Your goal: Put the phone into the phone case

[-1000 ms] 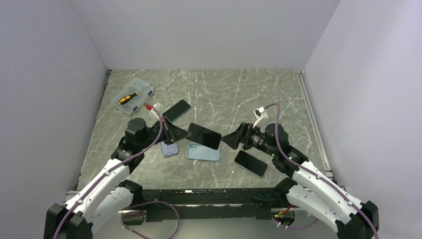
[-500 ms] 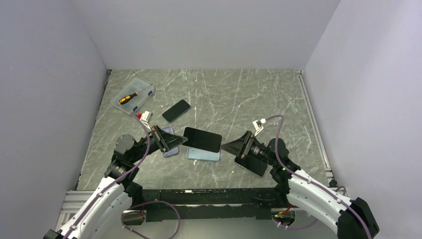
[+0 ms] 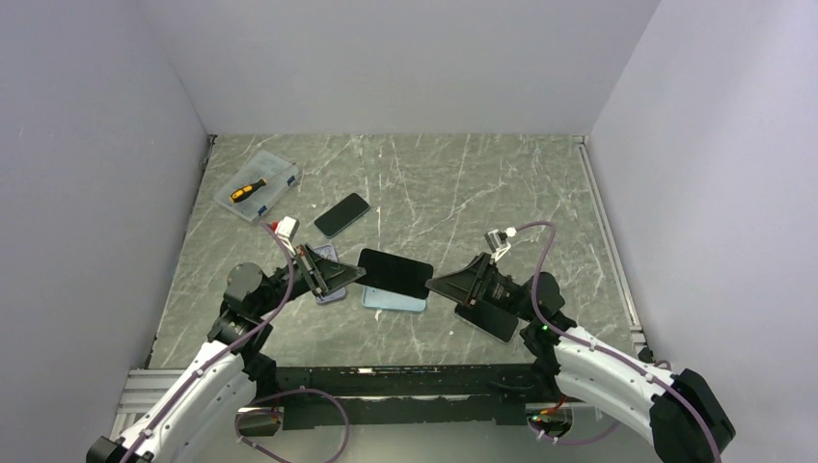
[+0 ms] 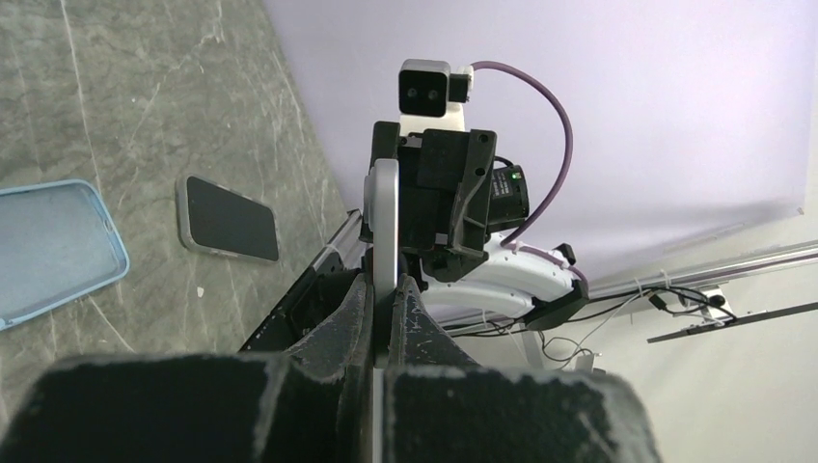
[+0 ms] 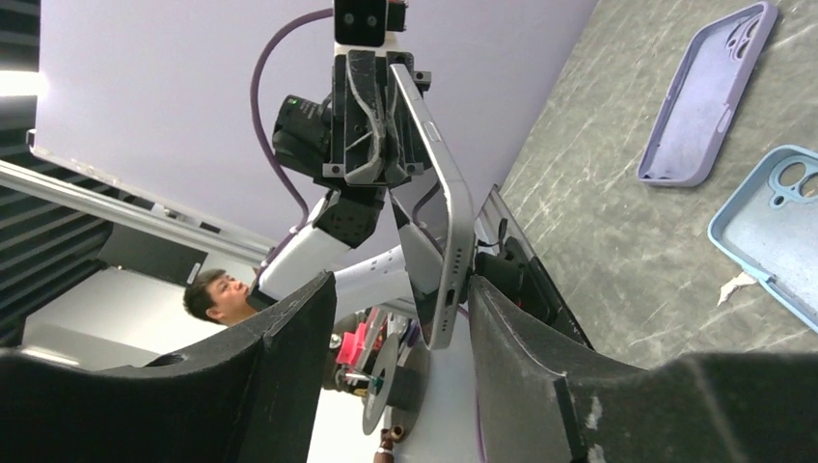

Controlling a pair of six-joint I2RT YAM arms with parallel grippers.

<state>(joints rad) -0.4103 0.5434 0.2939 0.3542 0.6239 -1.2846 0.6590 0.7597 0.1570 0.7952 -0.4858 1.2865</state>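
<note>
My left gripper [image 3: 349, 276] is shut on the left end of a black phone [image 3: 395, 272] and holds it in the air above the light blue phone case [image 3: 394, 299]. In the left wrist view the phone [image 4: 384, 207] stands edge-on between my fingers [image 4: 386, 318]. My right gripper [image 3: 436, 285] is open at the phone's right end. In the right wrist view the phone's silver edge [image 5: 446, 231] sits between the spread fingers [image 5: 395, 328], close to the right finger. The blue case also shows in the left wrist view [image 4: 48, 246] and the right wrist view [image 5: 772, 227].
A lilac case [image 3: 328, 280] lies under the left gripper and shows in the right wrist view [image 5: 699, 96]. A second black phone [image 3: 341, 214] lies further back, a third [image 3: 492, 318] under the right arm. A clear box with a screwdriver [image 3: 256, 186] sits at the back left.
Both arms have pulled back toward the near edge and risen over the second. The phone stays in the left gripper, still over the blue case. The right gripper has closed in on its right end.
</note>
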